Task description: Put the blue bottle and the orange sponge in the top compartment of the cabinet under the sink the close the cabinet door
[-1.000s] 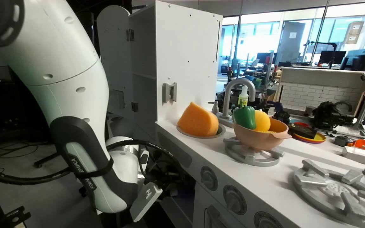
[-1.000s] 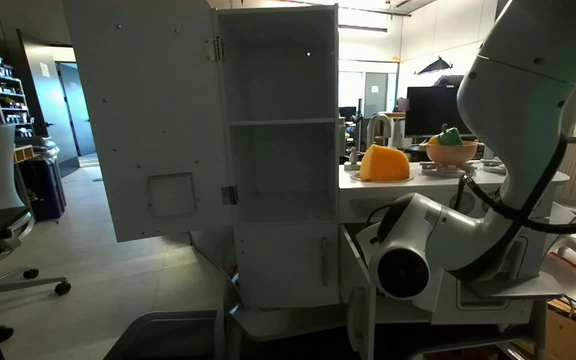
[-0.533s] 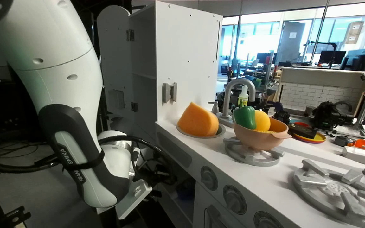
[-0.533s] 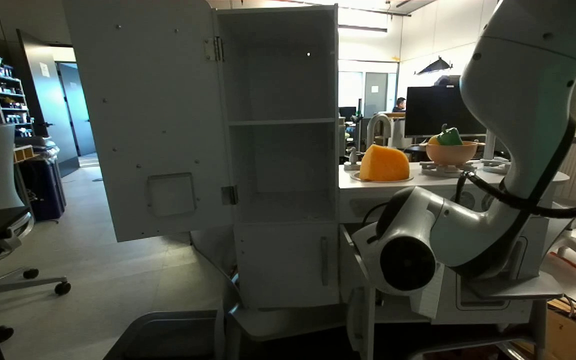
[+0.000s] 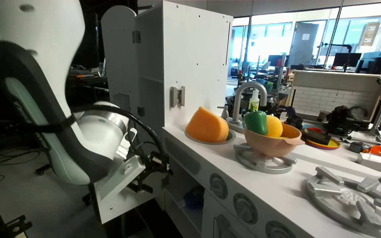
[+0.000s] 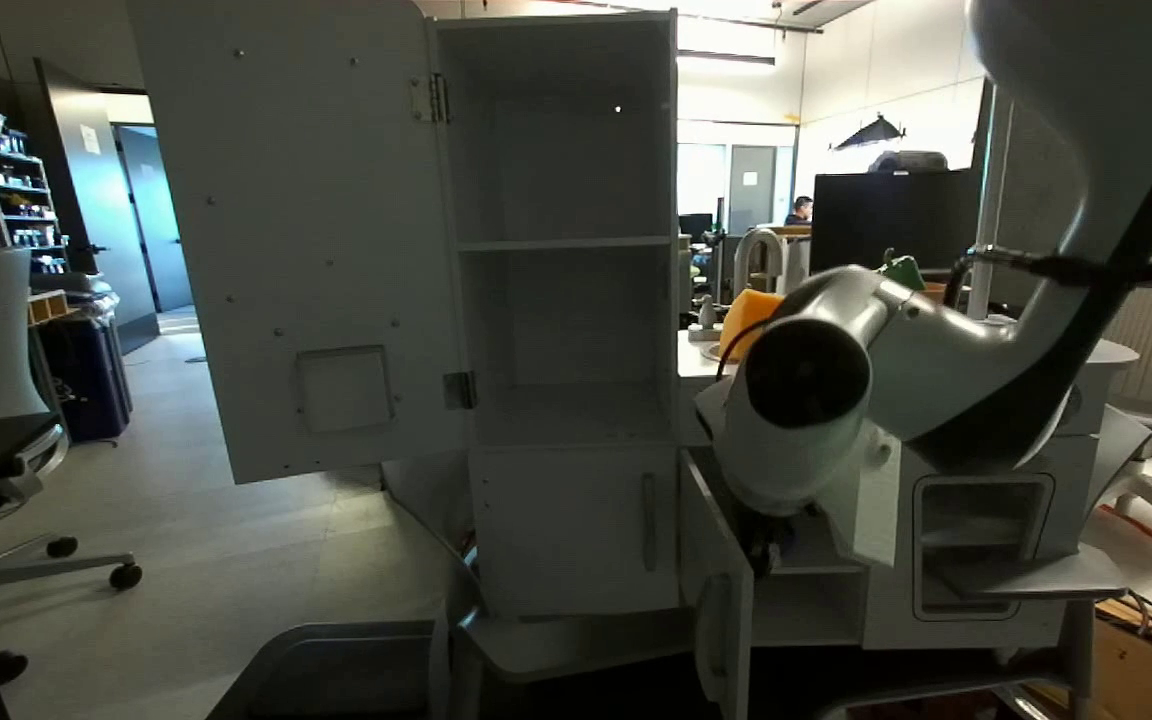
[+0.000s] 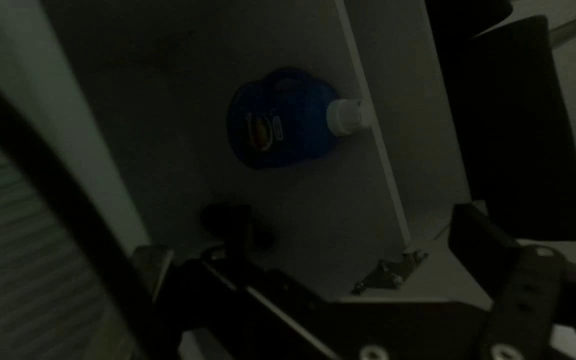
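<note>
- Wrist view, dim: gripper (image 7: 350,220), one, its fingers (image 7: 478,242) spread wide, with nothing held between them.
- Wrist view: blue bottle (image 7: 285,122), one, lying on its side in the top compartment of the cabinet (image 7: 318,215), beyond the fingertips and apart from them; moulded handle and printed label showing.
- Wrist view: white cap (image 7: 343,117), on the bottle, at the pale edge of the shelf; whether it overhangs cannot be told.
- Wrist view: metal hinge (image 7: 390,275), near the end of that edge.
- In an exterior view: cabinet door (image 5: 127,208), white, plain, swung open; the gripper seen against it, near the opening. Bottle a small dark blue shape inside.
- In both exterior views: orange sponge (image 5: 207,127), one, seated in the sink (image 5: 232,136), near the curved faucet (image 5: 250,84).
- In an exterior view: pinkish bowl (image 5: 273,145), standing on a grey burner (image 5: 260,167); contents include a green pepper (image 5: 256,123) and a yellow-orange fruit (image 5: 274,126).
- In both exterior views: tall white unit (image 5: 197,59), upright, beside the sink.
- In an exterior view: tall door (image 6: 316,250) of that unit, wide open.
- In an exterior view: robot arm (image 6: 946,365), white, covering part of the sponge; gripper mostly hidden behind it.
- In an exterior view: grey bin (image 6: 366,630), at the floor, partly in frame.
</note>
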Robot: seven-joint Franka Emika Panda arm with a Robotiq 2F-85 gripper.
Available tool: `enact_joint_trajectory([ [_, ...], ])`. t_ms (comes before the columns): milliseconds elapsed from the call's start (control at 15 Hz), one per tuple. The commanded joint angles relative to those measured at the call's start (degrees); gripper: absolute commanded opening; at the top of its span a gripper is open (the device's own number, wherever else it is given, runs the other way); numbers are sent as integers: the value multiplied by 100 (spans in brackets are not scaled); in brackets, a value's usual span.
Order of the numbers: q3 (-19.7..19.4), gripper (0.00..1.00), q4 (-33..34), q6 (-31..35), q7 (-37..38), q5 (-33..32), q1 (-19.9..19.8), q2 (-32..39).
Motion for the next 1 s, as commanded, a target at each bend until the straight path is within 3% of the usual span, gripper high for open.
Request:
enact_joint_trajectory([
  [0, 63, 100, -1039, 462, -1520, 1341, -251, -1306],
  [200, 39, 100, -1427, 801, -2708, 2726, -419, -2138],
  [533, 960, 100, -1348, 635, -4611, 5166, -1636, -2900],
  [733, 1636, 100, -650, 167, -5608, 6641, -2355, -2849],
  [933, 1681, 100, 564, -562, -6215, 7746, -2385, -2403],
])
